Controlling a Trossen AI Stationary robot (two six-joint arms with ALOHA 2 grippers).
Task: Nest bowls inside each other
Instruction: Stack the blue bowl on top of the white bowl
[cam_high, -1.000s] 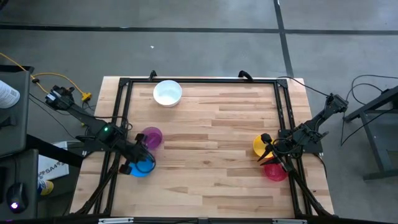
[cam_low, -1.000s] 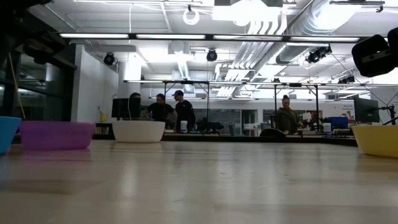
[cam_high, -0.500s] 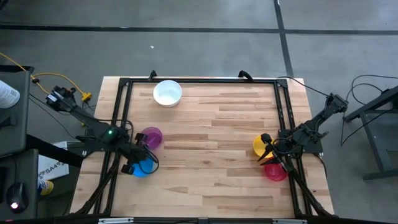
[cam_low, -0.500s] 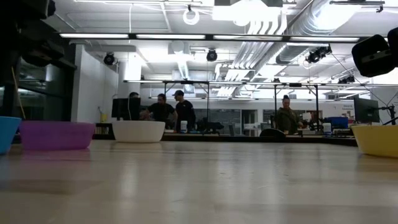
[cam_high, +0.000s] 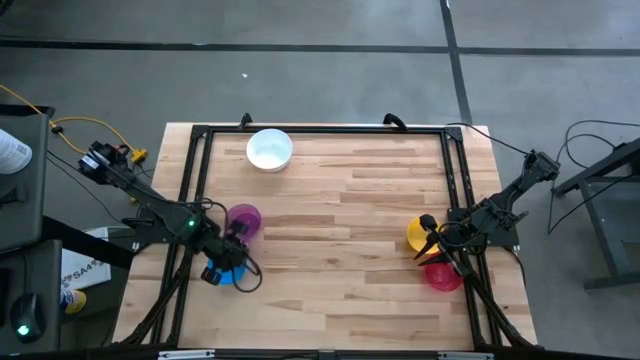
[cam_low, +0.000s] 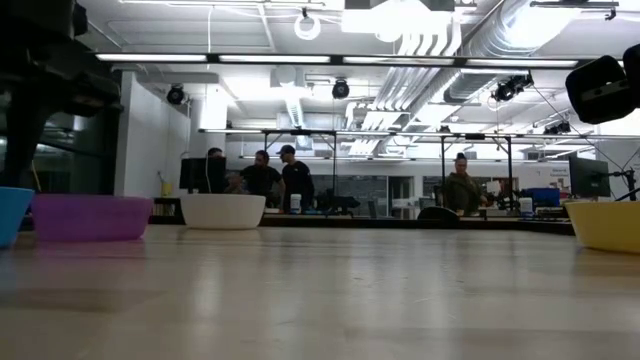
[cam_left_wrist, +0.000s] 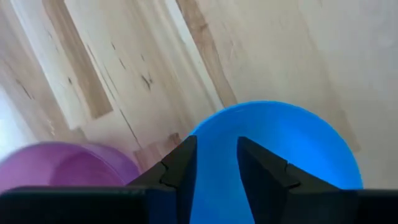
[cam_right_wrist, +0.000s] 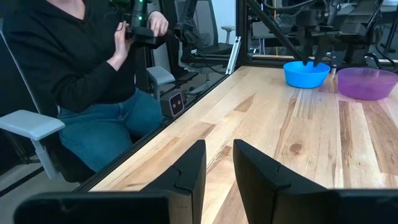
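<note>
In the lower left of the overhead frame the left end effector (cam_high: 222, 268) hangs over the blue bowl (cam_high: 232, 271), its fingers (cam_left_wrist: 184, 169) a narrow gap apart with nothing between them, and the purple bowl (cam_high: 243, 220) stands just beyond on the desk (cam_high: 340, 200). At the right edge the right end effector (cam_high: 432, 247), fingers also narrowly apart and empty, sits between the yellow bowl (cam_high: 418, 234) and the red-pink bowl (cam_high: 442, 275). The white bowl (cam_high: 269, 149) stands alone at the far edge, upper left of centre.

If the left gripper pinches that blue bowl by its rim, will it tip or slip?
The blue bowl looks like thin, smooth plastic, so probably light and somewhat slippery. Its rim flares wider than its base, so a one-sided pinch by the left gripper may tilt it. It stands close beside the purple bowl and might nudge it.
</note>
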